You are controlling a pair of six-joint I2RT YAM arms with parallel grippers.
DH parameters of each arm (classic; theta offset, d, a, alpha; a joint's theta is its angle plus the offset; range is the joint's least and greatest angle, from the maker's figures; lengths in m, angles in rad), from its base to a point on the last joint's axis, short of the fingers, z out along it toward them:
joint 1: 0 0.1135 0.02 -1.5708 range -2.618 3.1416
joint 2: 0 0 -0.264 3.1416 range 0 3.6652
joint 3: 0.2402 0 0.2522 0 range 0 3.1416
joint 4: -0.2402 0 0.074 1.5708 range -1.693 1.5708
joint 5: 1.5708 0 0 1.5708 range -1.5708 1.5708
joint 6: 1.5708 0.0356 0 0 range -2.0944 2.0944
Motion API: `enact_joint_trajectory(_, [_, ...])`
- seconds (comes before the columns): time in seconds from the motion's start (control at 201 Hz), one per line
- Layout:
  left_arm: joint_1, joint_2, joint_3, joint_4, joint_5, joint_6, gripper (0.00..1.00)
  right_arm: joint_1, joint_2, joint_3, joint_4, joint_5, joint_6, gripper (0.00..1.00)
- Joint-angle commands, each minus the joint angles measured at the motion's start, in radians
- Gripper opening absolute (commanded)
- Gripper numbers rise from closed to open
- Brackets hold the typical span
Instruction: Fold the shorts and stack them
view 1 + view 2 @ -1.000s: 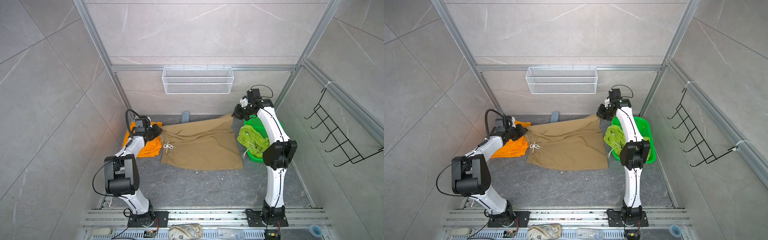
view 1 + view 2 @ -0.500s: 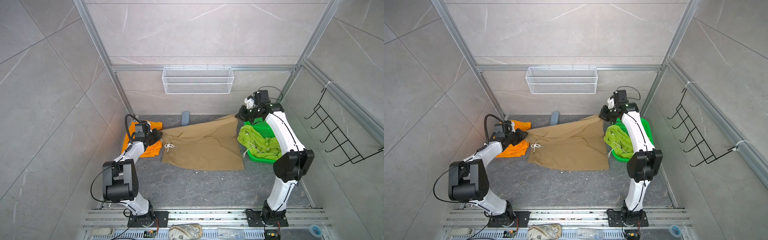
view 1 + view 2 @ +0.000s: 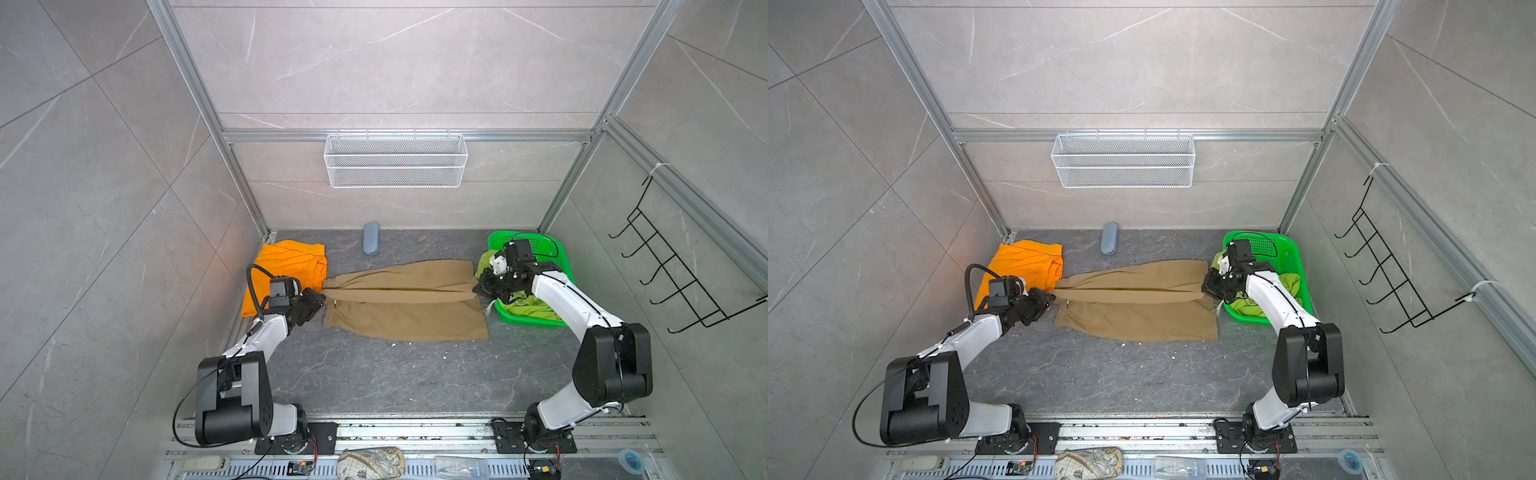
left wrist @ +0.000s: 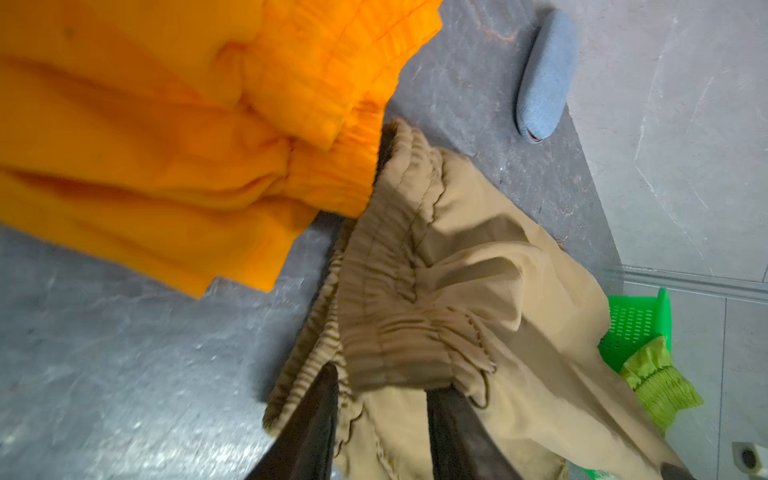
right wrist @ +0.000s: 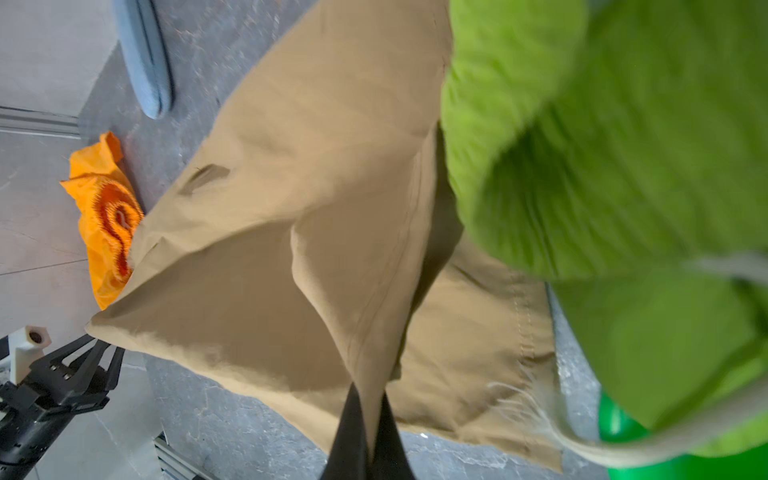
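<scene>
The tan shorts [image 3: 405, 307] are stretched out between my two arms.
My left claw [image 4: 380, 380] is spread apart at the waistband, with tan cloth lying loose between its fingers. My right claw [image 5: 368, 392] is pressed together, pinching the leg end. The tan shorts lie in the middle of the floor [image 3: 374, 374]. The orange shorts [image 3: 286, 266] sit far left. The green shorts [image 3: 528, 307] are in the basket [image 3: 557, 249] on the right.

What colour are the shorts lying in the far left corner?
Bright orange; these shorts show best in a top view.
</scene>
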Motion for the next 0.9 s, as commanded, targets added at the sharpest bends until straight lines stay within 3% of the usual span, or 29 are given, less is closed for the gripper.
enact_joint_trajectory(0.0, [0.009,-0.059,-0.032,0.001,-0.032,-0.034,0.44,-0.005,-0.048,-0.092,0.034,0.011,0.007,0.00])
enact_joint_trajectory(0.139, [0.008,-0.097,-0.065,-0.018,-0.038,-0.056,0.57,-0.004,-0.084,-0.218,0.061,0.025,0.012,0.00])
enact_joint_trajectory(0.224, [0.008,-0.117,-0.058,-0.033,-0.035,-0.062,0.83,-0.002,-0.093,-0.261,0.070,0.025,0.017,0.00])
enact_joint_trajectory(0.304, [0.008,-0.141,-0.037,-0.065,-0.048,-0.048,0.99,0.001,-0.101,-0.293,0.076,0.032,0.016,0.00])
enact_joint_trajectory(0.548, [0.015,-0.283,-0.002,-0.184,-0.243,0.012,1.00,0.002,-0.104,-0.328,0.066,0.068,-0.014,0.00])
enact_joint_trajectory(0.643, [0.018,-0.266,0.022,-0.115,-0.130,-0.013,1.00,0.002,-0.110,-0.329,0.063,0.062,-0.011,0.00])
enact_joint_trajectory(0.722, [-0.026,-0.180,0.061,-0.041,-0.021,-0.107,1.00,0.003,-0.127,-0.324,0.057,0.055,-0.008,0.00])
enact_joint_trajectory(0.897, [-0.231,-0.015,0.123,0.045,-0.066,-0.177,1.00,0.020,-0.196,-0.294,-0.001,0.081,-0.025,0.00])
